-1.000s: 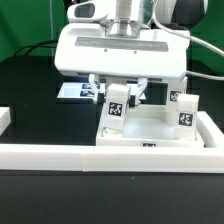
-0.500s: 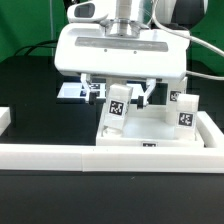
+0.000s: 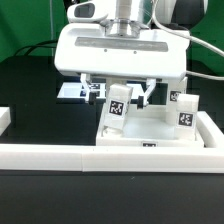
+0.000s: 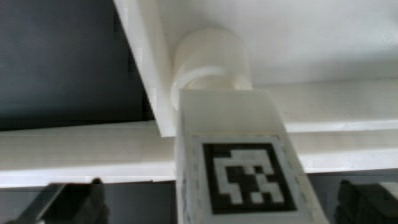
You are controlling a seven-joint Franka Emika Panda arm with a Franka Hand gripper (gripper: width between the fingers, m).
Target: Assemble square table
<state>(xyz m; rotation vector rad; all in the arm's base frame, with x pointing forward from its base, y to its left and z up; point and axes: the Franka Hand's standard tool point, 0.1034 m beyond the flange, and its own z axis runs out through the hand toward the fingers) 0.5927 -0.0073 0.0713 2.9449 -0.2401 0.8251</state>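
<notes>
The white square tabletop (image 3: 150, 128) lies against the border wall, rim up. A white tagged leg (image 3: 117, 106) leans to the right in its corner socket on the exterior view's left. My gripper (image 3: 121, 96) hangs over this leg, open, with one finger on each side and a gap to each. In the wrist view the leg (image 4: 231, 150) runs down into the round socket (image 4: 210, 55), and dark fingertips (image 4: 79, 202) stand clear of it on both sides of my gripper (image 4: 222, 200). A second tagged leg (image 3: 185, 110) stands at the tabletop's right side.
The long low white border wall (image 3: 90, 157) runs along the front and up the exterior view's right. The marker board (image 3: 72, 91) lies behind on the left, partly hidden by my hand. A short white wall piece (image 3: 4, 119) sits at the far left edge.
My fingers have spread widely away from the leg. The leg stays tilted in its socket and the arm has hardly moved.
</notes>
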